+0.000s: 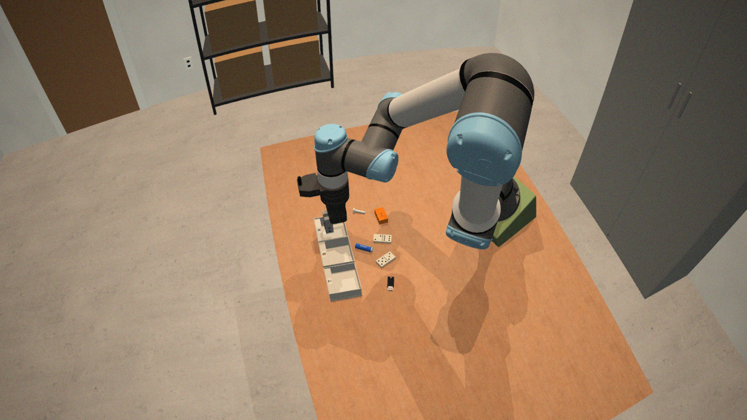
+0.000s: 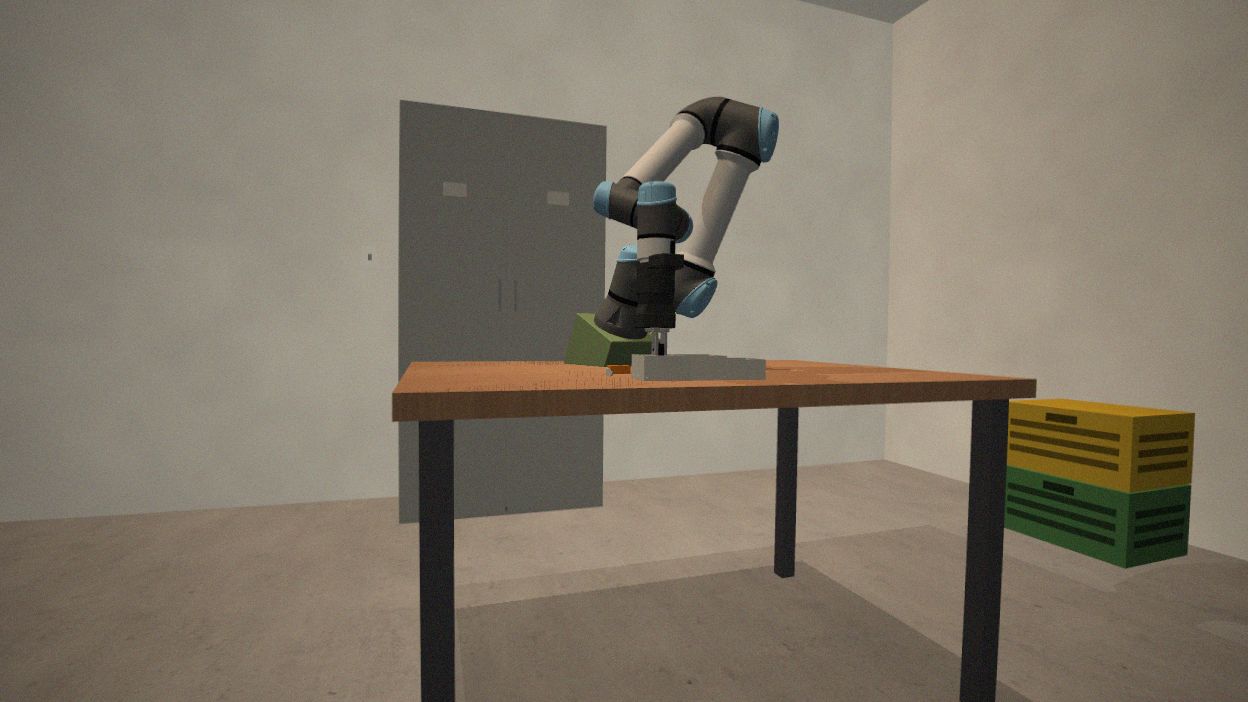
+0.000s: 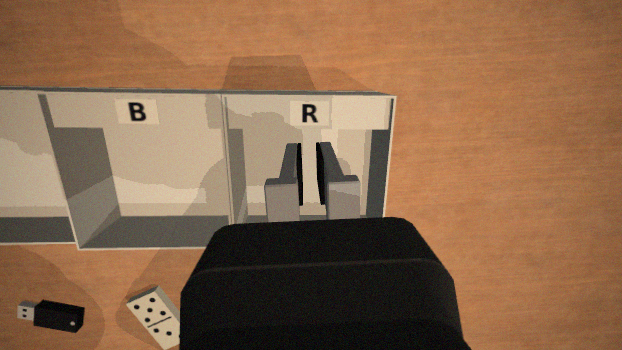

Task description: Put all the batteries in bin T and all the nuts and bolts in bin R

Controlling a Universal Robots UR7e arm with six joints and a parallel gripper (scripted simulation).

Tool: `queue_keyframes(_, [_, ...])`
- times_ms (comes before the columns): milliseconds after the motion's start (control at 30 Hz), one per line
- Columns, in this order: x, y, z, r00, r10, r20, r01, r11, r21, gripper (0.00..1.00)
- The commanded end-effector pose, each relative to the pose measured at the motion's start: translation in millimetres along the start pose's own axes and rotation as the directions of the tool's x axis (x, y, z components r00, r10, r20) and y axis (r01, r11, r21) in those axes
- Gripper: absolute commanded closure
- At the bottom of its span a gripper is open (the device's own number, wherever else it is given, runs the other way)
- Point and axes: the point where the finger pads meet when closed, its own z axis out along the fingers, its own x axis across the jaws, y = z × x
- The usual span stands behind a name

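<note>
From my station, the largest thing I see is a flat grey two-door cabinet (image 1: 679, 172) (image 2: 471, 235), with two pale blank-looking plates high on its doors. There is a black shelf unit (image 1: 209, 83) bearing brown boxes, and a wood-grained table (image 1: 564, 355) (image 2: 698, 399) on dark square legs. My arm (image 1: 425, 98) (image 2: 667, 151), grey with light blue rounded caps, stands on a green wedge-shaped base (image 1: 527, 209) (image 2: 589, 340). A slotted yellow crate (image 2: 1069, 440) sits on a green crate (image 2: 1064, 516) by the wall. On the table the open-topped, off-white bins stand in a row: bin R (image 1: 342, 230) (image 3: 360, 112), with a crisp black "R", is at one end; bin B (image 1: 339, 251) (image 3: 165, 167) is in the middle; the third bin (image 1: 345, 295) (image 3: 30, 185) has a label too small for me to read. My gripper (image 1: 328, 230) (image 2: 659, 352) (image 3: 309, 161) is over bin R, its black-padded fingers slightly open, with nothing between them. Among the small things on the table, an orange block (image 1: 381, 215) (image 2: 620, 369) lies near two dominoes; the straighter domino (image 1: 382, 238) shows six pips on one half, and the angled domino (image 1: 385, 259) (image 3: 155, 315) five on one half. The blue cylindrical battery (image 1: 363, 247) lies beside bin B, its fine print illegible. A black USB stick (image 1: 390, 283) (image 3: 57, 316) has a metal plug, and the pale bolt (image 1: 358, 211) (image 2: 609, 372) lies on the table near bin R.
</note>
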Motion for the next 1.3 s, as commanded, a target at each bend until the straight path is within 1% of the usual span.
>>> queue_keyframes(0, [1.2, -1.4, -9.7, 1.000, 0.000, 0.000, 0.000, 1.000, 0.002, 0.69])
queue_keyframes(200, [1.2, -1.3, -15.7, 1.000, 0.000, -0.001, 0.000, 1.000, 0.002, 0.69])
queue_keyframes(300, [1.2, -1.3, -27.8, 1.000, 0.000, 0.000, 0.000, 1.000, 0.002, 0.69])
queue_keyframes(367, [1.2, -1.3, -27.8, 1.000, 0.000, 0.000, 0.000, 1.000, 0.002, 0.69])
queue_keyframes(500, [1.2, -1.3, -43.8, 1.000, 0.000, -0.001, 0.000, 1.000, 0.002, 0.69])
queue_keyframes(533, [1.2, -1.3, -45.2, 1.000, 0.000, -0.001, 0.000, 1.000, 0.002, 0.69])
queue_keyframes(833, [1.0, -0.6, -44.5, 1.000, 0.001, 0.000, -0.001, 1.000, 0.001, 0.69])
queue_keyframes(867, [-6.3, 0.4, -43.1, 1.000, -0.001, 0.003, 0.001, 1.000, -0.002, 0.69])
queue_keyframes(933, [-6.3, 0.4, -43.1, 1.000, -0.001, 0.003, 0.001, 1.000, -0.002, 0.69])
queue_keyframes(1267, [-56.3, -1.0, -42.7, 1.000, -0.001, 0.003, 0.001, 1.000, -0.003, 0.69])
